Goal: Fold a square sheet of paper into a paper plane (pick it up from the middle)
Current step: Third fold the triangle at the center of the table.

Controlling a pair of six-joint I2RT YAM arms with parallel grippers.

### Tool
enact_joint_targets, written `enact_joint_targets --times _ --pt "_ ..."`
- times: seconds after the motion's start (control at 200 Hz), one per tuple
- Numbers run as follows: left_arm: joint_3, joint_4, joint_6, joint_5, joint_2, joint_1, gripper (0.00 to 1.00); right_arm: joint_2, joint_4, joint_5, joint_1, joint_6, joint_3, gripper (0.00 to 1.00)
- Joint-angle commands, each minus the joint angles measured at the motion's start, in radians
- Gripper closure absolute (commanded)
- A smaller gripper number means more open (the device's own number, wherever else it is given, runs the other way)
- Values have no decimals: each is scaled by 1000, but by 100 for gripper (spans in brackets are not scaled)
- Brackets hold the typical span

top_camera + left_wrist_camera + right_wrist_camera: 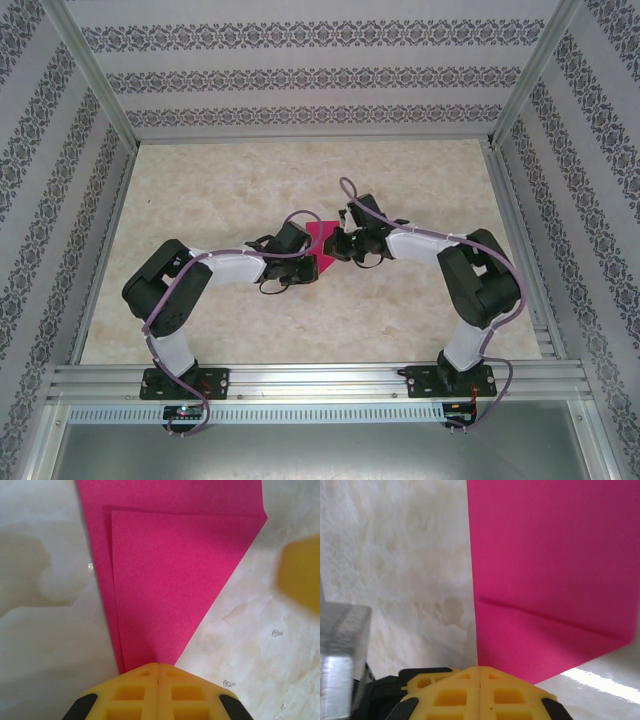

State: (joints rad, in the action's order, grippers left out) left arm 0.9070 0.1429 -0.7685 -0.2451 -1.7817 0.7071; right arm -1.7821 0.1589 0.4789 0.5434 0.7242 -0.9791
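The square sheet of paper [322, 246] lies partly folded at the table's middle, between my two grippers. In the left wrist view the paper [175, 580] shows a triangular flap folded over a lower layer, both narrowing to a point under my left gripper [158, 665]. That gripper is shut, with the point between its fingertips. My right gripper [479, 668] is shut too, its tip at the paper's [555, 570] straight left edge, below a slanting crease. From above, the left gripper [306, 262] and the right gripper [341, 248] flank the sheet.
The table [220, 190] is pale and marble-patterned, with patterned walls and metal rails around it. A blurred yellow finger [301, 575] of the right gripper shows in the left wrist view, just right of the paper's corner. A grey blurred part [340, 660] sits at the left of the right wrist view.
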Motion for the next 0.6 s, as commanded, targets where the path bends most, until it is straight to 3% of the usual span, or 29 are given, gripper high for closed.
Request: enact_joint_targets --times 0.0,0.225,0.594 --pt "-11 101 6 15 -50 -8 100 -62 -19 7 14 22 -6 100" --pt "-16 104 -1 13 -49 -8 100 -126 6 -4 -4 11 -35 100" --pt "-8 141 13 18 -57 -5 100 -147 142 -148 -191 -57 -71 100"
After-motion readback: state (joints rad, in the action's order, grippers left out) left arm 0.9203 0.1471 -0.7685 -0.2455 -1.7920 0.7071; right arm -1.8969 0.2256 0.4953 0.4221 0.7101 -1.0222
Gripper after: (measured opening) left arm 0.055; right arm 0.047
